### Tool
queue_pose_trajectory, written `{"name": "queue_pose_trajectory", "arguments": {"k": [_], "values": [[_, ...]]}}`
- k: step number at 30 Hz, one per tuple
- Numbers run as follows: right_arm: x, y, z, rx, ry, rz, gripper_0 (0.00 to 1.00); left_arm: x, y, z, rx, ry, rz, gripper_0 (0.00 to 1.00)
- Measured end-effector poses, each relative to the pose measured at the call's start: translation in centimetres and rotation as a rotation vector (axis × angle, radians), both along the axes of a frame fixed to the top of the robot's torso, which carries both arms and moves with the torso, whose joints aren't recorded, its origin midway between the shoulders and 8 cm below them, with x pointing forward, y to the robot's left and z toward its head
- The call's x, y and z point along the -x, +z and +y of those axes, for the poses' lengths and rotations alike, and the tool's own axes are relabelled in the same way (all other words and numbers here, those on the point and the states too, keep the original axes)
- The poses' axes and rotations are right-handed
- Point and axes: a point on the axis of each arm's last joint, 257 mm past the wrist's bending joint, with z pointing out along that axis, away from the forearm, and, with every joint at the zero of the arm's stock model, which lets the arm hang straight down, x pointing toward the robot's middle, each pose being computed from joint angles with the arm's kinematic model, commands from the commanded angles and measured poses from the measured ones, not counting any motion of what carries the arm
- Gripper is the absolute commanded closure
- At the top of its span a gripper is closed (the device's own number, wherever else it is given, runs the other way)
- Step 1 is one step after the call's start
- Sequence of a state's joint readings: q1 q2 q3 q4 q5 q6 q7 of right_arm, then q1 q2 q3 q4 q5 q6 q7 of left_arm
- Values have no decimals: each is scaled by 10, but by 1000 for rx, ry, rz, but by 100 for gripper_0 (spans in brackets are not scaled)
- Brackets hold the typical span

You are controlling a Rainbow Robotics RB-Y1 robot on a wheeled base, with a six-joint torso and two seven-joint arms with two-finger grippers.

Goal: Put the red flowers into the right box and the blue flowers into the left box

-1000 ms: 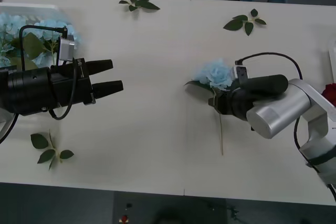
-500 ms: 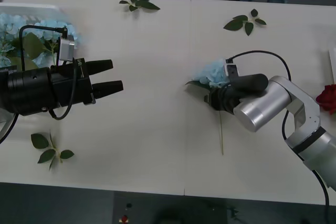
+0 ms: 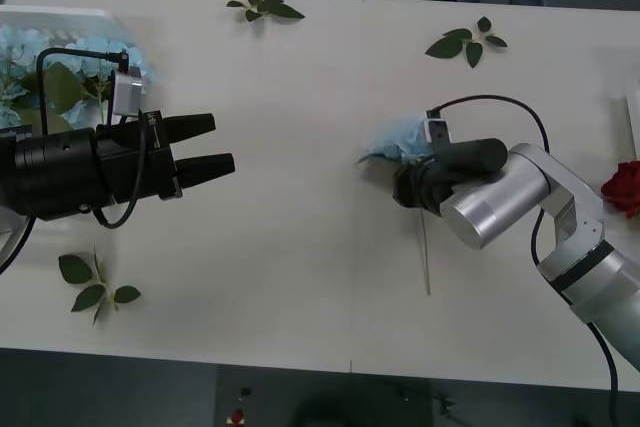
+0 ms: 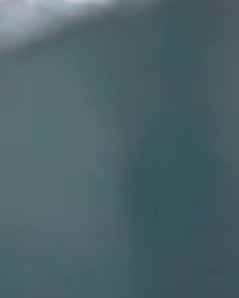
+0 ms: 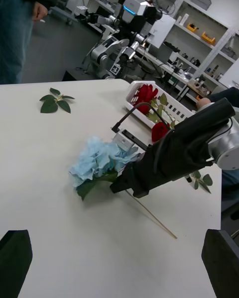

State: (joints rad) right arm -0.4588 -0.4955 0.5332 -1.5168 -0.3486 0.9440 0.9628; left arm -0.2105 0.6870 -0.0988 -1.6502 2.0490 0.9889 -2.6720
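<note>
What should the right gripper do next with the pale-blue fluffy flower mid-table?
Probably grip the stem and lift: the right gripper sits where the pale-blue flower meets its stem, which lies on the white table, far from the translucent left box.

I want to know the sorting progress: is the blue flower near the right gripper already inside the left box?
No, it is out. The blue flower lies on the table at the right gripper, far from the left box.

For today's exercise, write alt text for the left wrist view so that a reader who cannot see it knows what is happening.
The right gripper bears down on a blue flower lying on the white table, its thin stem trailing out behind. Beyond it, red flowers sit in a white basket, and a leaf sprig lies farther off. The left gripper's fingers frame the scene, spread wide.
</note>
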Motion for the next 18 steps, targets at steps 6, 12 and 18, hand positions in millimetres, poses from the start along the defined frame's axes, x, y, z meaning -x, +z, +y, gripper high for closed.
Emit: {"name": "queue_pose_trajectory", "arguments": {"k": [6,12,18], "values": [[-1,2,4,-23,2,-8,100,0,0,0,0,0,0,0],[-10,35,11,-188,-31,-30,100,0,0,0,0,0,0,0],[-16,124,4,-265,23,-151,100,-1,0,0,2,5,-1,0]]}}
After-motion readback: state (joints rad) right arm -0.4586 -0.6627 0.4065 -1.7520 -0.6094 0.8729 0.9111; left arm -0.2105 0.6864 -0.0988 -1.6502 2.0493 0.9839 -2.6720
